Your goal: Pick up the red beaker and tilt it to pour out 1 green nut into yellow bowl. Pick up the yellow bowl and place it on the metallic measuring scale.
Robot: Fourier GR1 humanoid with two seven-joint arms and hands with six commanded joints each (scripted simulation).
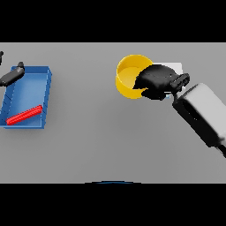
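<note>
Middle of grey table (101, 141) is bare from front edge to far edge, so wide passage btwn the two clusters. Left side blocked by blue tray (46, 95) w/ raised walls; red beaker (24, 114) lies flat inside it, near the front wall. Left hand (11, 76) sits over tray's far left corner, so that corner is taken. Right side: yellow bowl (126, 75) w/ right hand (154, 79) over its right rim and forearm slanting in from the right; pale scale (178, 67) mostly hidden behind the hand.
</note>
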